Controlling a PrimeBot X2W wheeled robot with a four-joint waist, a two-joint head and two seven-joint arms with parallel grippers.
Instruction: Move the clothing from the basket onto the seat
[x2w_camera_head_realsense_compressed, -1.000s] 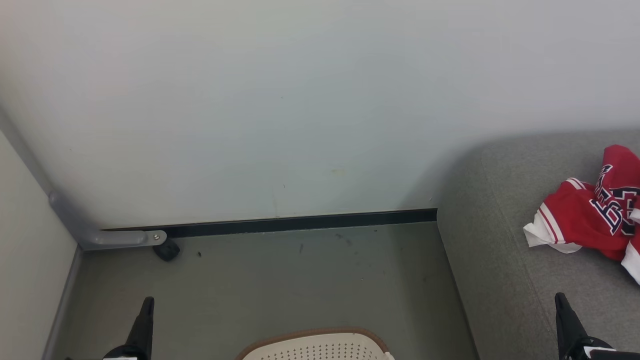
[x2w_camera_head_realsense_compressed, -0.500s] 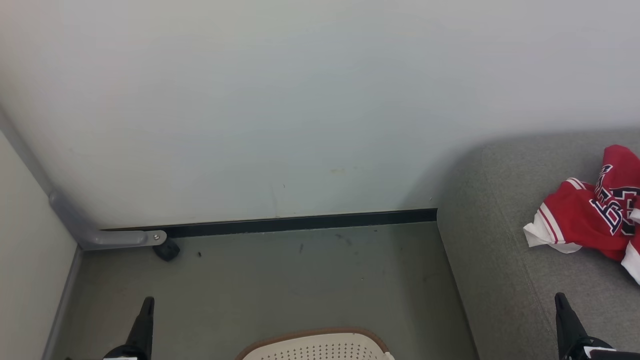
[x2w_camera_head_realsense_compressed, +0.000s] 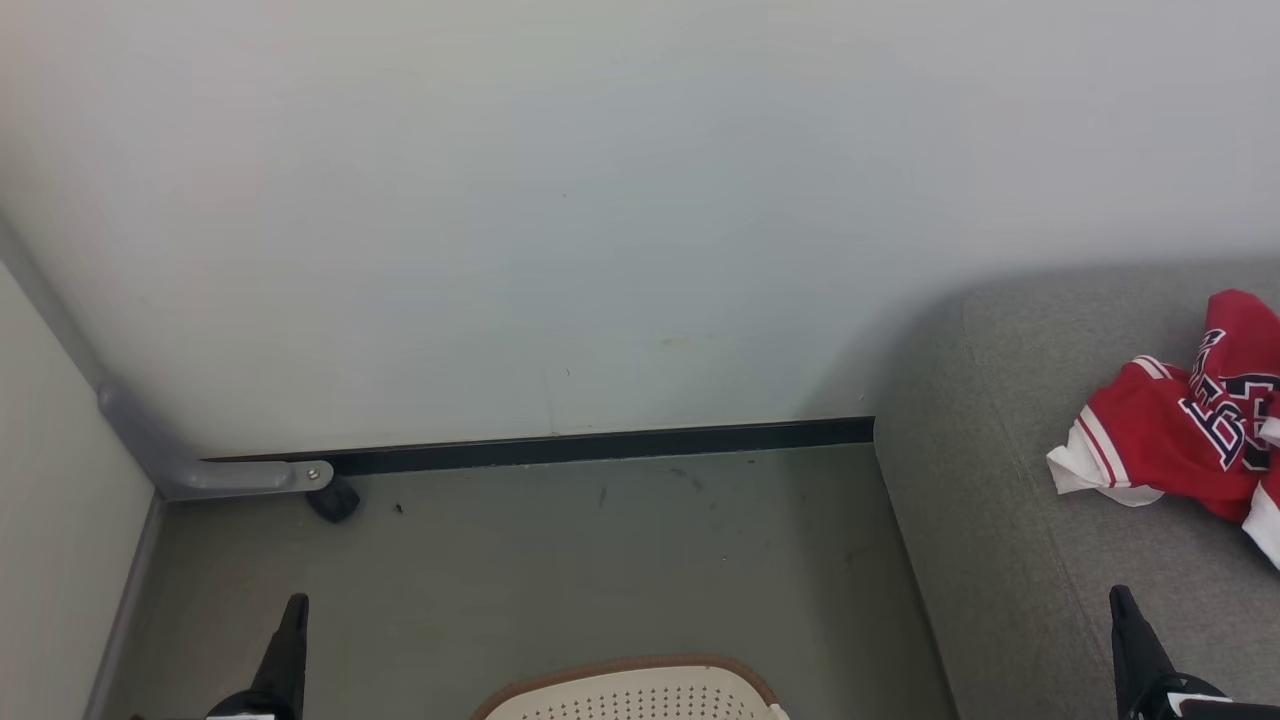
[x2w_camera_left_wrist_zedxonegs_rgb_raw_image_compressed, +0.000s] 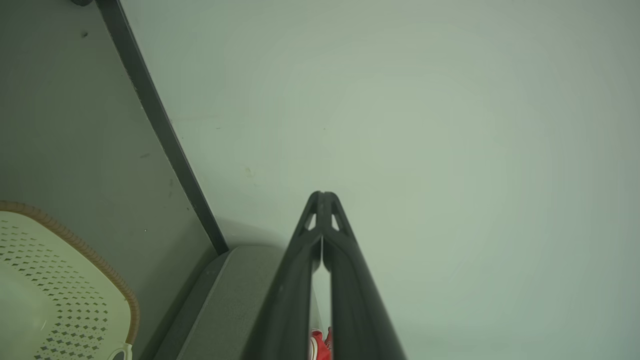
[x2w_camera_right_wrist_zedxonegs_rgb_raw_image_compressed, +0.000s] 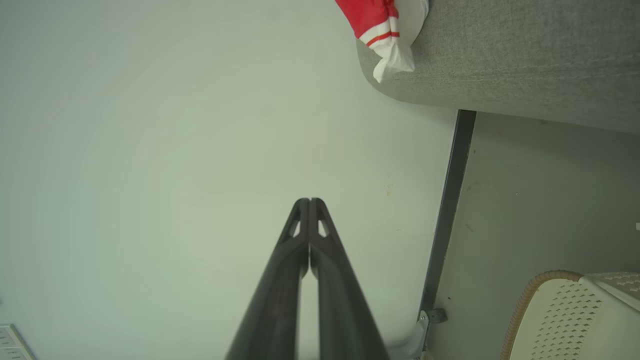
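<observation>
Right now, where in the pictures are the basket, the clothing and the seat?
basket (x2w_camera_head_realsense_compressed: 640, 700): head view, on its cream perforated wall below the brown rim.
clothing (x2w_camera_head_realsense_compressed: 1150, 430): head view, on red fabric left of the navy letters.
seat (x2w_camera_head_realsense_compressed: 1000, 560): head view, on bare grey fabric left of the clothing.

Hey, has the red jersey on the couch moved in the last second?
No. The red jersey lies in the same spot on the couch, just as far from the dark baseboard.

Fabric and plastic
Seat (x2w_camera_head_realsense_compressed: 1000, 560) coarse woven fabric; basket (x2w_camera_head_realsense_compressed: 640, 700) smooth perforated plastic; clothing (x2w_camera_head_realsense_compressed: 1160, 440) sleek cloth; wall (x2w_camera_head_realsense_compressed: 600, 200) matt.
</observation>
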